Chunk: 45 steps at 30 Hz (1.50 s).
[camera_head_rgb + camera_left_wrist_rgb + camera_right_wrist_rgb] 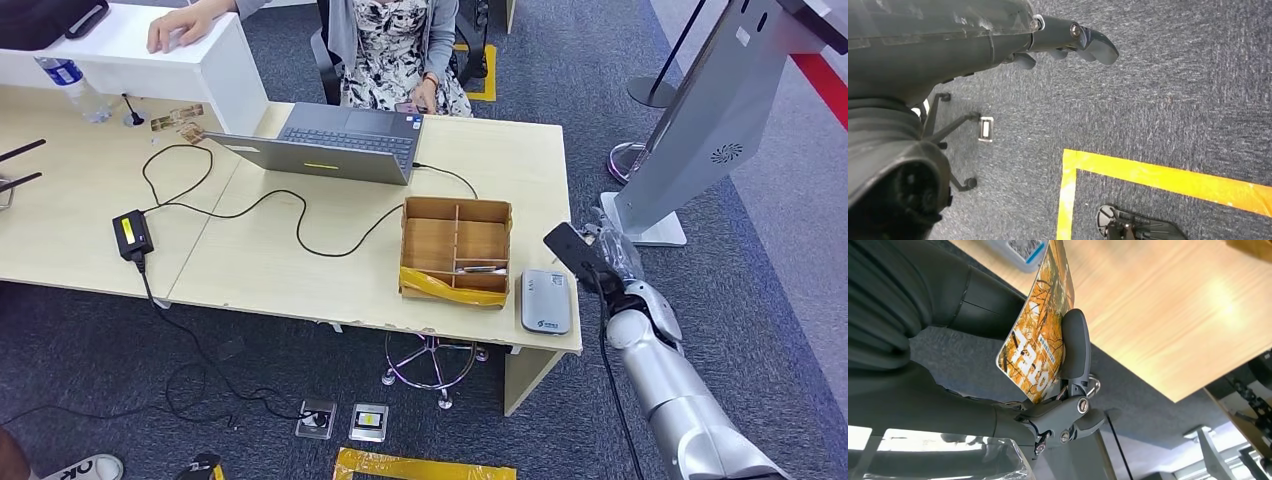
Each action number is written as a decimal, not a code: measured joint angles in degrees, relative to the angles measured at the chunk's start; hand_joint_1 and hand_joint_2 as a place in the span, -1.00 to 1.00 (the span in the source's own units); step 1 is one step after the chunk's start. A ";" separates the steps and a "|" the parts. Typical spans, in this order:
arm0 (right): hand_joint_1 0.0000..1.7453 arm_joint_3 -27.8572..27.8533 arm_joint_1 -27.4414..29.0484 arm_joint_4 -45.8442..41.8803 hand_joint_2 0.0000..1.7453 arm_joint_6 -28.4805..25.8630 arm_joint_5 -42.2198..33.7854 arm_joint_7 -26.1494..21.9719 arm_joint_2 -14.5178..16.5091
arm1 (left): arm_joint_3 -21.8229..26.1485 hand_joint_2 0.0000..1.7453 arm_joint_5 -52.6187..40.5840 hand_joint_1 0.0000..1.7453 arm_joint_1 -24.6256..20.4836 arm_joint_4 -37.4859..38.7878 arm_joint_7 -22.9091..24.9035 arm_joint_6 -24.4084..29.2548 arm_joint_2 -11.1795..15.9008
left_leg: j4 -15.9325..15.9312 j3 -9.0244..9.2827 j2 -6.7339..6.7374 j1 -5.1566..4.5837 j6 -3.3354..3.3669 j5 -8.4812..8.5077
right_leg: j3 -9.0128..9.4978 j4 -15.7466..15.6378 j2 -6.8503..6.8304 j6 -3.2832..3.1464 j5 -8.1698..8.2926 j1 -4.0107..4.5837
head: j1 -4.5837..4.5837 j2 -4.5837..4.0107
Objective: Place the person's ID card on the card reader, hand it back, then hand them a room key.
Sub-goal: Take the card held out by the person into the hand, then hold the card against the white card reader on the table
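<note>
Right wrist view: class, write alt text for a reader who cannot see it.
The right hand pinches an orange patterned card between thumb and fingers, above the edge of a pale wooden desk, with grey carpet below.

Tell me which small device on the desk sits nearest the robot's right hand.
The grey card reader at the desk's near right corner, beside the wooden box; the black power adapter with a yellow label lies far left of the right hand.

— Any lettering you can read?
— Large white letters run across the orange card held in the right hand — too skewed to spell out. The card reader carries a small logo, illegible.
</note>
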 joint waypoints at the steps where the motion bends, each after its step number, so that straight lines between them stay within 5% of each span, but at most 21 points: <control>1: 1.00 0.11 0.23 0.02 1.00 0.22 -0.20 -0.12 -0.06 | 0.00 -1.00 0.06 -1.00 0.06 0.00 -0.01 0.07 -0.05 | 0.00 0.00 0.00 0.00 0.00 0.00 | 0.00 0.00 0.00 0.00 0.00 0.00 | 0.00 0.00; 28: 1.00 2.31 3.34 1.52 1.00 2.67 -9.98 -4.67 -5.05 | 0.20 -1.00 1.64 -1.00 1.00 -0.01 1.54 2.46 -0.44 | 0.00 -0.01 0.04 0.00 0.01 -0.05 | -0.02 -0.02 0.03 0.00 0.00 0.00 | -0.01 0.00; 45: 1.00 5.14 4.65 2.04 1.00 2.38 -10.29 -4.96 -4.87 | 0.17 -1.00 -0.51 -1.00 0.95 -0.05 1.20 2.46 -1.12 | -0.01 -0.01 0.06 0.00 0.01 -0.05 | -0.01 -0.01 0.03 0.00 0.00 0.00 | -0.01 0.00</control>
